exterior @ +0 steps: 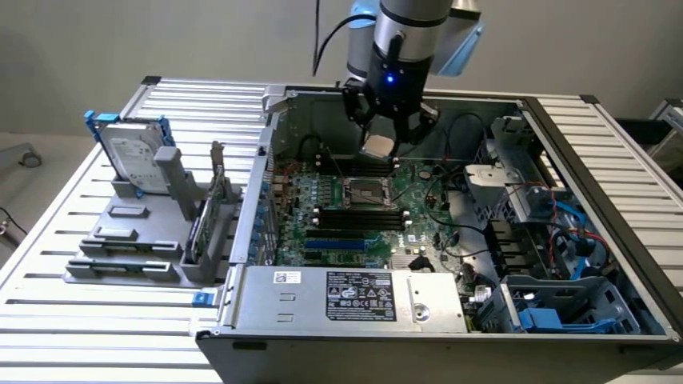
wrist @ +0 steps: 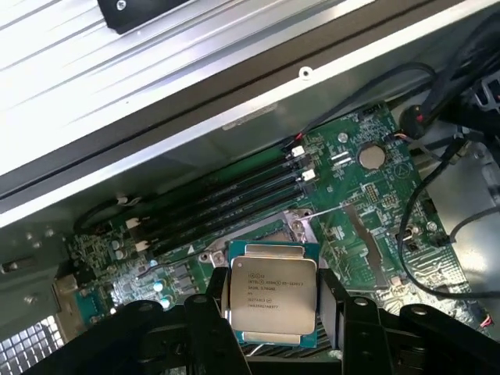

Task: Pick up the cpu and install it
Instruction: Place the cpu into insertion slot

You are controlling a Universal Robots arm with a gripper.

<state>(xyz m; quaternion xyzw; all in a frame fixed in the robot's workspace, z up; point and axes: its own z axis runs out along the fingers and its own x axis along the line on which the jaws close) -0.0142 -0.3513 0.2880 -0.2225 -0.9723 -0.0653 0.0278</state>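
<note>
Claw (exterior: 385,138) shut on the cpu (exterior: 378,146), pinching two opposite edges. It hangs upper centre of the exterior frame, inside the open case (exterior: 597,184), above the board (exterior: 427,228), up-frame of the socket (exterior: 357,192) and not touching it. Wrist view: cpu (wrist: 272,291) lid faces the camera between the dark fingers (wrist: 212,308), socket (wrist: 285,226) just beyond it, RAM slots (wrist: 234,195) next over. Risks, as I judge them: the grip is on thin edges only, so a bump could twist the chip or drop it on the board. Landing off-square or rotated wrong would bend socket pins. Can't tell if the socket frame is fully open, so the chip could catch on it. Loose black cables (wrist: 457,74) nearby could snag. Writing: several printed lines on the cpu lid, too small to read surely. Black label with logos on the power supply (exterior: 363,294), unreadable. Hard drive (exterior: 133,152) label, at left on the surface (exterior: 64,336), also unreadable.
</note>
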